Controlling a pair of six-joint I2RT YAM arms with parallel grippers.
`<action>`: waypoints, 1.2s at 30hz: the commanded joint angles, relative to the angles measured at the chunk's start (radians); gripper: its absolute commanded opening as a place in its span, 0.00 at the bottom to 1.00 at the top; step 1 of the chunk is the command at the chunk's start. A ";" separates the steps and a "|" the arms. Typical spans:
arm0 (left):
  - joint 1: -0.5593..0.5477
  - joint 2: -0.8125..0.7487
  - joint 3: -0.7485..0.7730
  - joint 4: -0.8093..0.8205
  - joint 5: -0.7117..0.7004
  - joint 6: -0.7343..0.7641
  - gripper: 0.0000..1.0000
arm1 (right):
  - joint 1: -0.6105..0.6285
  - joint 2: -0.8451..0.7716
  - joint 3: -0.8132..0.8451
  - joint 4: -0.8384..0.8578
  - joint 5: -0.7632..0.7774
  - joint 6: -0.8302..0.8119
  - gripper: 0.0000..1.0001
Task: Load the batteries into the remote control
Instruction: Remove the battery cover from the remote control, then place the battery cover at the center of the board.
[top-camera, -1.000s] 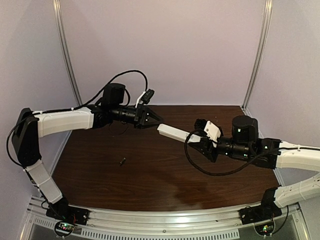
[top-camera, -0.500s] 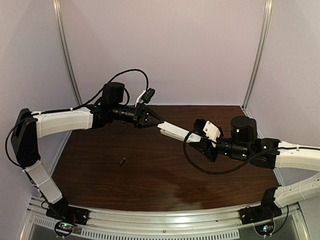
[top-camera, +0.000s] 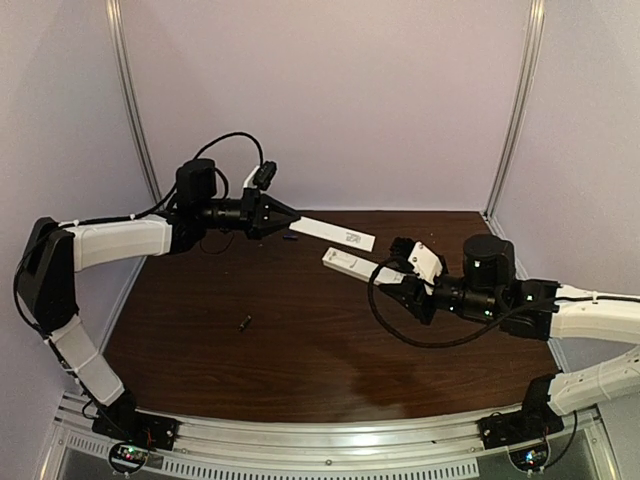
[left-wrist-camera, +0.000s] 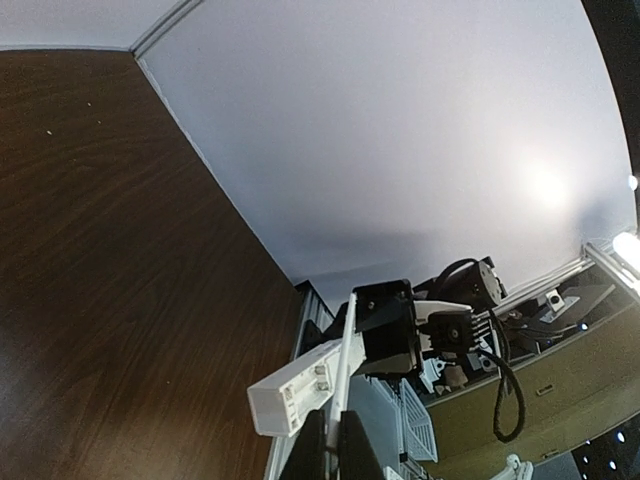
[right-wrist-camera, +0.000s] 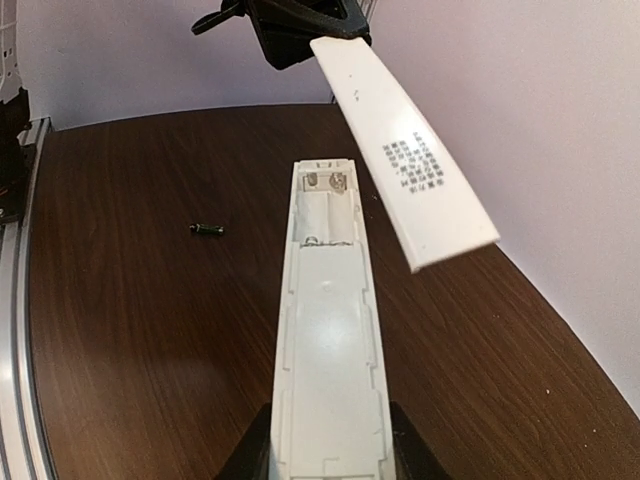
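- The left hand (top-camera: 286, 217), which a second ago sat at the far tip of the remote control (top-camera: 350, 263), now hangs back to the left. It is pinched tight on one end of a thin white cover strip (top-camera: 335, 234), which it has drawn clear of the remote. Strip and remote are apart, both in the air above the bench (top-camera: 300, 360).
- The right hand (top-camera: 402, 272) has not shifted: it grips the remote's near end in a narrow hold, back face up.
- With the strip off, the battery bay (right-wrist-camera: 328, 205) at the remote's far end lies open and empty, its metal contacts showing. Judged from this, the opening step is done, and loading can start once the left hand is rid of the strip.
- Count, left to right: two batteries (top-camera: 244, 322) lying on the bench, one of them well apart from both hands; one cover strip; one remote control; two hands. The second battery is visible towards the back, just below the left hand's tips in the top view.
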 joint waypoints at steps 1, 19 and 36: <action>0.066 -0.072 -0.035 0.042 0.005 0.000 0.00 | 0.003 0.003 -0.035 0.050 0.031 0.037 0.00; 0.176 0.053 -0.161 -0.177 -0.176 0.252 0.00 | -0.004 0.201 -0.199 0.285 -0.074 0.086 0.00; 0.169 0.105 -0.171 -0.134 -0.202 0.228 0.00 | -0.026 0.479 -0.202 0.544 -0.041 0.111 0.00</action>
